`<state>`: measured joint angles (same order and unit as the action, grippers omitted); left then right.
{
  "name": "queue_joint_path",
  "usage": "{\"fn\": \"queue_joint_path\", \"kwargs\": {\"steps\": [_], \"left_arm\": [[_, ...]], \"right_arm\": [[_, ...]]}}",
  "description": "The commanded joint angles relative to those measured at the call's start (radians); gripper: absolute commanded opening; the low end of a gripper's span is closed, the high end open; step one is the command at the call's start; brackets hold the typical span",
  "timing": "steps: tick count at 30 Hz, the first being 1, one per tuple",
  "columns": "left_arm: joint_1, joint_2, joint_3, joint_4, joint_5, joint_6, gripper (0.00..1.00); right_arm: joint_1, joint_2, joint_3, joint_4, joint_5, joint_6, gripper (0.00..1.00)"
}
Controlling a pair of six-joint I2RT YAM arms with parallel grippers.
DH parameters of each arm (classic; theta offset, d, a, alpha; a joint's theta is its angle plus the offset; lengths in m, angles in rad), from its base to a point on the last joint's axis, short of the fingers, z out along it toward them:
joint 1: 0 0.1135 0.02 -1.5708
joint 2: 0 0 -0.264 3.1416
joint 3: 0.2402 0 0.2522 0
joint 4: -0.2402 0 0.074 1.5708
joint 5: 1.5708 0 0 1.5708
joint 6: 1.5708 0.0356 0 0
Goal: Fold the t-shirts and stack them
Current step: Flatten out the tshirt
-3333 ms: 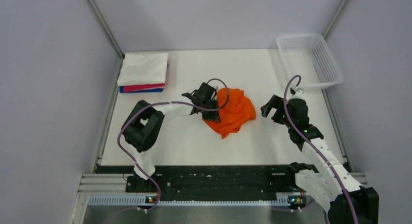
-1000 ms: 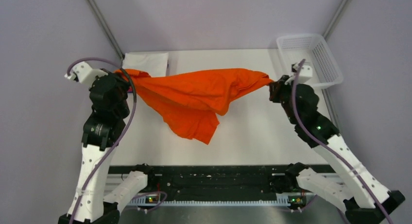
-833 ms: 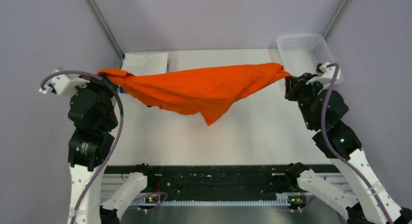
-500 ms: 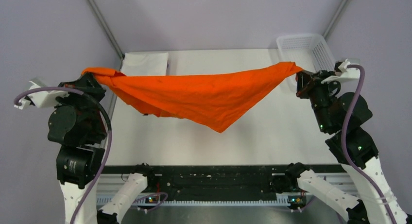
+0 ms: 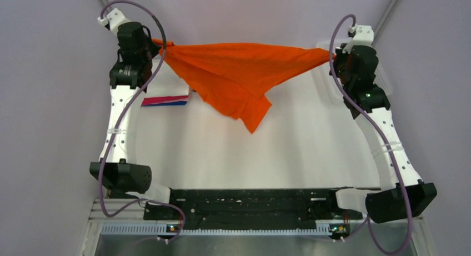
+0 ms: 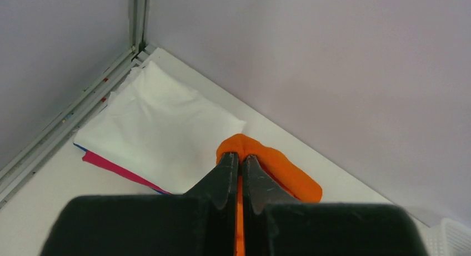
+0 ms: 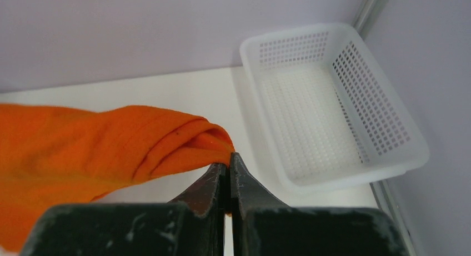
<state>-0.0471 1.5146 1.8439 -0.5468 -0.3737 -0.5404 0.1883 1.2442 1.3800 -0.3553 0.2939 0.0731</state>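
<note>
The orange t-shirt (image 5: 239,73) hangs stretched in the air between both arms near the back wall, its loose tail drooping toward the table middle. My left gripper (image 5: 157,45) is shut on its left corner; in the left wrist view an orange fold (image 6: 277,170) bulges past the pinched tips (image 6: 240,159). My right gripper (image 5: 331,54) is shut on the other corner, where bunched orange cloth (image 7: 111,145) runs left from the tips (image 7: 229,160). The folded stack (image 6: 161,128), white on top with pink-red and blue edges (image 5: 165,101), lies at the back left, partly hidden by the shirt.
A white mesh basket (image 7: 333,100) stands at the back right corner, below and behind my right gripper. The white table (image 5: 300,150) is bounded by grey walls and a metal rail (image 6: 66,123) on the left. Both arms reach high over the table's sides.
Both arms have swung from low over the table to high, wide and toward the back wall, lifting and stretching the orange shirt between them. Its tail now hangs over the table's middle.
</note>
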Motion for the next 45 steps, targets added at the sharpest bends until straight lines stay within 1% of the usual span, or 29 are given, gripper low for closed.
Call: {"fn": "queue_joint_path", "kwargs": {"steps": [1, 4, 6, 8, 11, 14, 15, 16, 17, 18, 19, 20, 21, 23, 25, 27, 29, 30, 32, 34, 38, 41, 45], "left_arm": [[0.027, -0.143, 0.036, 0.071, 0.056, -0.019, 0.0], [0.027, -0.251, -0.157, 0.088, 0.038, -0.045, 0.0], [0.027, -0.343, -0.33, 0.088, 0.022, -0.086, 0.0], [0.027, -0.415, -0.513, 0.092, 0.054, -0.108, 0.0], [0.026, -0.478, -0.73, 0.027, 0.06, -0.182, 0.0], [0.027, -0.509, -0.917, 0.01, 0.074, -0.232, 0.0], [0.027, -0.505, -0.983, 0.036, 0.079, -0.244, 0.03], [0.027, -0.49, -1.011, 0.049, 0.084, -0.249, 0.16], [0.026, -0.467, -1.017, 0.029, 0.075, -0.261, 0.24], [0.027, -0.437, -1.004, -0.015, 0.057, -0.295, 0.35], [0.026, -0.412, -0.981, -0.061, 0.039, -0.314, 0.58], [0.027, -0.388, -0.947, -0.099, 0.018, -0.32, 0.89], [0.027, -0.371, -0.91, -0.135, 0.003, -0.324, 0.98], [0.027, -0.36, -0.86, -0.172, -0.01, -0.322, 0.99], [0.026, -0.376, -0.852, -0.136, 0.044, -0.287, 0.99], [0.027, -0.385, -0.869, -0.047, 0.162, -0.237, 0.99], [0.024, -0.371, -0.899, 0.069, 0.312, -0.196, 0.99], [0.021, -0.348, -0.911, 0.155, 0.43, -0.179, 0.99], [0.003, -0.27, -0.881, 0.216, 0.545, -0.158, 0.99], [-0.042, -0.156, -0.805, 0.215, 0.57, -0.132, 0.99], [-0.149, 0.087, -0.621, 0.159, 0.547, -0.074, 0.99], [-0.17, 0.237, -0.539, 0.137, 0.547, -0.069, 0.99], [-0.176, 0.346, -0.527, 0.124, 0.542, -0.084, 0.97]], "right_arm": [[-0.057, -0.094, 0.091, 0.134, -0.155, -0.004, 0.0], [-0.057, -0.139, 0.007, 0.091, -0.191, -0.023, 0.0], [-0.057, -0.178, -0.086, 0.054, -0.173, 0.012, 0.0], [-0.056, -0.224, -0.192, 0.02, -0.19, 0.058, 0.0], [-0.057, -0.302, -0.358, -0.043, -0.215, 0.15, 0.0], [-0.056, -0.366, -0.488, -0.085, -0.215, 0.215, 0.01], [-0.057, -0.367, -0.516, -0.099, -0.227, 0.223, 0.03], [-0.056, -0.357, -0.536, -0.111, -0.24, 0.235, 0.09], [-0.056, -0.335, -0.547, -0.129, -0.241, 0.243, 0.22], [-0.057, -0.31, -0.555, -0.148, -0.215, 0.256, 0.41], [-0.056, -0.285, -0.554, -0.174, -0.159, 0.281, 0.59], [-0.057, -0.263, -0.551, -0.193, -0.095, 0.298, 0.71], [-0.057, -0.243, -0.544, -0.212, -0.034, 0.311, 0.8], [-0.057, -0.206, -0.517, -0.25, 0.059, 0.337, 0.92], [-0.056, -0.183, -0.497, -0.259, 0.069, 0.347, 0.96], [-0.056, -0.175, -0.502, -0.233, 0.008, 0.344, 0.99], [-0.038, -0.18, -0.538, -0.151, -0.095, 0.347, 0.99], [-0.017, -0.185, -0.561, -0.107, -0.149, 0.35, 0.99], [0.059, -0.176, -0.6, -0.039, -0.2, 0.373, 0.99], [0.165, -0.146, -0.625, 0.007, -0.211, 0.395, 0.99], [0.346, -0.042, -0.666, 0.102, -0.216, 0.442, 0.99], [0.402, 0.056, -0.673, 0.17, -0.236, 0.462, 0.99], [0.438, 0.199, -0.63, 0.21, -0.227, 0.453, 0.99]]}}
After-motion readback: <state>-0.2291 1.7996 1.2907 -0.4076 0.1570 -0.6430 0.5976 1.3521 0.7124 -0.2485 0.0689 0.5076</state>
